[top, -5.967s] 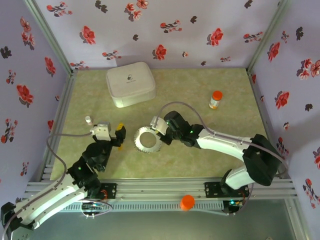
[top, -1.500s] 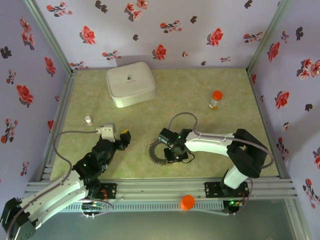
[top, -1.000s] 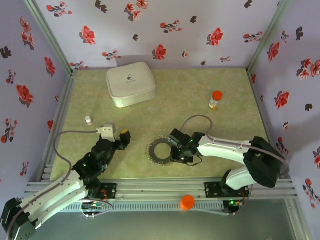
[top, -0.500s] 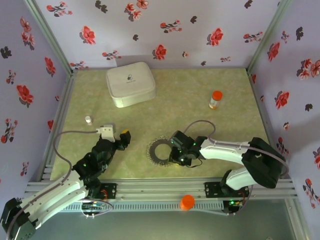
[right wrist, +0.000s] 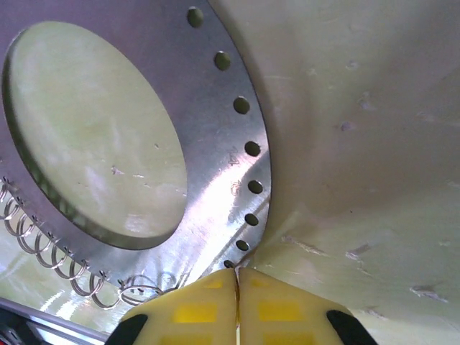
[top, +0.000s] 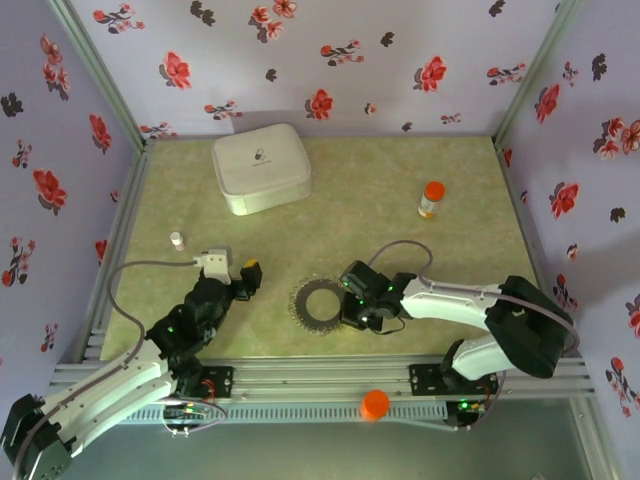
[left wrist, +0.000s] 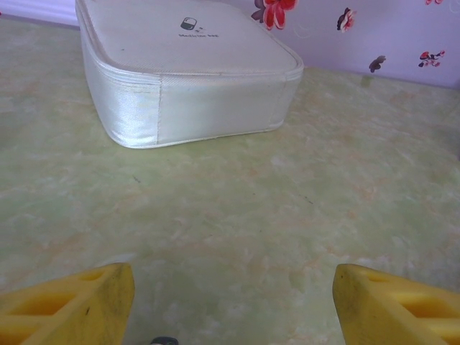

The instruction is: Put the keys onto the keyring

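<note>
A flat grey metal keyring [top: 322, 301], with a wide central hole and small holes and wire loops along its rim, lies front-centre on the worktop [top: 400, 200]. The right end effector [right wrist: 237, 277] is pressed together at its rim. The left end effector [left wrist: 230, 305] is spread apart, facing a closed white box [left wrist: 187, 72].

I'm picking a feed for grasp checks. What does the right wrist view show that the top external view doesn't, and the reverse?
Right wrist view: small holes along the keyring, wire loops on its rim, and the right gripper shut at the ring's edge. Top external view: the white box, the orange-capped bottle and the left gripper. Both: the keyring with the right gripper beside it.
</note>
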Robot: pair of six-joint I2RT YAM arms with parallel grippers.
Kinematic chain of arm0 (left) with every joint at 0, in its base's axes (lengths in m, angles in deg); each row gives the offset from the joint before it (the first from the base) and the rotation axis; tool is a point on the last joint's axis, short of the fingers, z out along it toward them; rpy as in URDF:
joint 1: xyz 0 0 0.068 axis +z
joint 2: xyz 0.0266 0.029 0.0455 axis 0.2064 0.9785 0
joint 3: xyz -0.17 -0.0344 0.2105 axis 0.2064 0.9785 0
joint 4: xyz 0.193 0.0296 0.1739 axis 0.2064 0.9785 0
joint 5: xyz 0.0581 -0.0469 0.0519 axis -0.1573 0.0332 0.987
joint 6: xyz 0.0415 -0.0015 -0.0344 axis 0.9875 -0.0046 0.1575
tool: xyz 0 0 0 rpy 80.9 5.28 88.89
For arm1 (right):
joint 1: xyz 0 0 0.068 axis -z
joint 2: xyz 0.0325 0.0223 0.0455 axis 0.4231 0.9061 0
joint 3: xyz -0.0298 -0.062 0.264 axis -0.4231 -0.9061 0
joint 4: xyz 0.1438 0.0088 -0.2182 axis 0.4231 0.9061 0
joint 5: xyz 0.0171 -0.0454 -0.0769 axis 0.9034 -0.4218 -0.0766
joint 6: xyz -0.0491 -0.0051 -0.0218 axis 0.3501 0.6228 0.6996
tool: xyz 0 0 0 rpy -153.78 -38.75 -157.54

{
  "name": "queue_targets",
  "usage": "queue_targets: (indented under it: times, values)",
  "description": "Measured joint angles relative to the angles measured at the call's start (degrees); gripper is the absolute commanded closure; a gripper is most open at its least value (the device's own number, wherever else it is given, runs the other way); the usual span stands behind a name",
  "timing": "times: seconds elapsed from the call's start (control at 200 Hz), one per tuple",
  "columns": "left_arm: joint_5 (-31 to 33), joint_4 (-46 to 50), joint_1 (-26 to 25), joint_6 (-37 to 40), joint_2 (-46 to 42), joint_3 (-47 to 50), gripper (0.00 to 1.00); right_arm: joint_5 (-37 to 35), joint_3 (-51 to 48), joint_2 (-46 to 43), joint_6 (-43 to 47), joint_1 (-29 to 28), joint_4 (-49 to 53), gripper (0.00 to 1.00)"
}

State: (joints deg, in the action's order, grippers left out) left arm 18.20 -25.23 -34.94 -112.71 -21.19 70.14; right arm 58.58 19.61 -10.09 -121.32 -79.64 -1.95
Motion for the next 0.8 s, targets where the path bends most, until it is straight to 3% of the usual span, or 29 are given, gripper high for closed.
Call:
queue_targets:
  times: [0.465,0.8]
  values:
    - [0.1,0.0,0.0,1.5,0.1,0.0,0.27,-6.5,7.2,1.8,14.4,-0.2,11.4,1.0]
    - [0.7,0.2,0.0,3.5,1.8,-1.8,0.27,-10.9,10.4,6.0,22.5,-5.7,14.8,1.0]
